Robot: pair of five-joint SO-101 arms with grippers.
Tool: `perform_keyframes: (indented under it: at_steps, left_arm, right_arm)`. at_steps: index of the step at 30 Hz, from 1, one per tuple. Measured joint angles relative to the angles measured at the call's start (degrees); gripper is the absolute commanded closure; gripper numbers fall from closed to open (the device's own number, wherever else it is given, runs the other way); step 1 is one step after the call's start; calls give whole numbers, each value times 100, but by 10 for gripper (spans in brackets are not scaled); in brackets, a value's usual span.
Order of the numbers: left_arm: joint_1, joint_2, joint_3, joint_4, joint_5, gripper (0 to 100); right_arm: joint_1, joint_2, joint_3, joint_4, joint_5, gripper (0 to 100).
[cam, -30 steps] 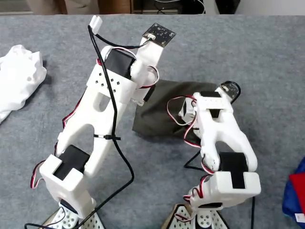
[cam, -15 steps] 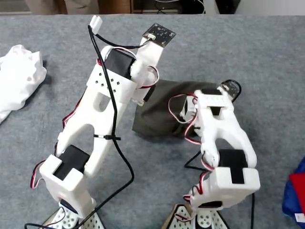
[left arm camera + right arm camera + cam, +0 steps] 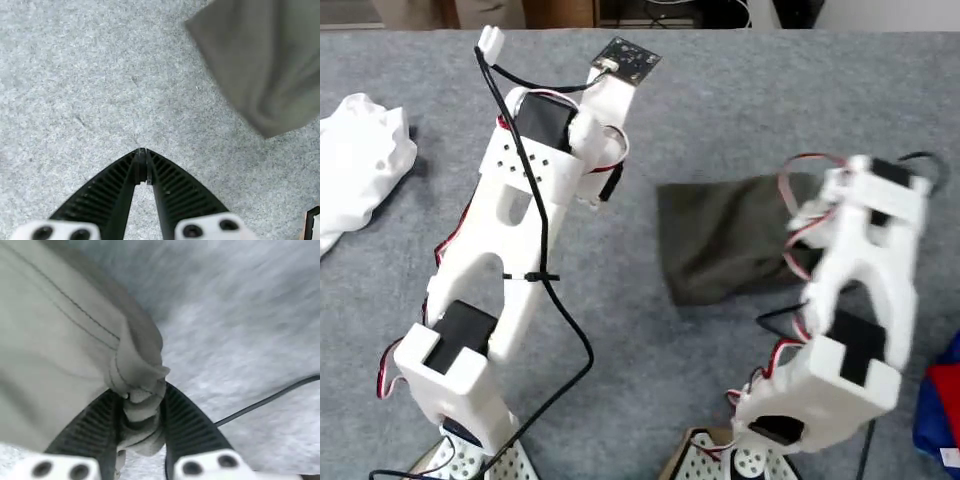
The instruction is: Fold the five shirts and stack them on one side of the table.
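High view, grey felt table (image 3: pixel 820 100), olive shirt (image 3: pixel 730 245) (folded) mid-table

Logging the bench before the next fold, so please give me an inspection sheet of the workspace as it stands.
Surface: grey table, felt-like top.
Job's things: olive shirt lies mid-table; white shirt crumpled at the left edge; blue and red garment at the right edge.
Clutter: nothing seen.
Grippers: left gripper shut, empty, above bare table; right gripper shut on the olive shirt's edge.
Cables: black cable runs along the left arm; red and white wires loop at the right arm.
Surroundings: dark furniture beyond the far edge, unclear.
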Motion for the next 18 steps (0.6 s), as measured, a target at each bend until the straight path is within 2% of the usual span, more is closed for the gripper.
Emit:
perform_keyframes:
  at_steps: [9, 18]
  left_arm:
    - [9, 0, 0, 0, 0, 981]
    - [9, 0, 0, 0, 0, 981]
  right_arm:
    - [1521, 0, -2013, 809, 932, 994]
    - [3218, 0, -3138, 879, 1635, 994]
